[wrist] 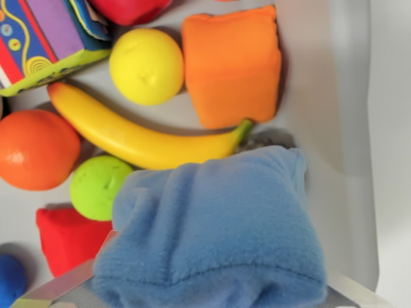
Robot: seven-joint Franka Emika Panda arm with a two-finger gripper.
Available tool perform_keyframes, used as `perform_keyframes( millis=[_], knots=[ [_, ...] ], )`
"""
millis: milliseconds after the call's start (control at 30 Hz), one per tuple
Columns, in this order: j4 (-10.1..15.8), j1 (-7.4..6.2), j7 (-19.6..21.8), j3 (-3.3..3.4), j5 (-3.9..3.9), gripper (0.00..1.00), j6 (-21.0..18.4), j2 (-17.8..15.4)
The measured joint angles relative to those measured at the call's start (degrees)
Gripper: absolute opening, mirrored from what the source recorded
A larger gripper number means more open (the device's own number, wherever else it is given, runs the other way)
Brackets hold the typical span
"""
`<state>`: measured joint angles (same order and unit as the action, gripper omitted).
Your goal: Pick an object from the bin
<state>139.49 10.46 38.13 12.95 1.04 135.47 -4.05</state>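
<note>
- Honestly, the pincer [212, 301] looks clamped on the blue plush cushion [215, 231], near right of the bin [321, 128], though its fingers are mostly hidden.
- Lift it straight up so it clears the banana [138, 135].
- Count: one banana, one lemon [146, 66], one orange [35, 149], one green ball [96, 186], one orange block [231, 64].

You see little of your gripper [205, 300] here: only pale grey fingers [61, 282] slanting in at the wrist view's bottom left and bottom right corners, set wide apart, tips hidden, so its grip can't be judged.
</note>
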Motion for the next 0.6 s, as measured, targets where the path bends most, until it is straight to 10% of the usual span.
perform_keyframes(
  millis=[600],
  knots=[
    [-5.3,0.0,1.1,-0.25,1.39,0.0,-11.7,-6.6]
  ],
)
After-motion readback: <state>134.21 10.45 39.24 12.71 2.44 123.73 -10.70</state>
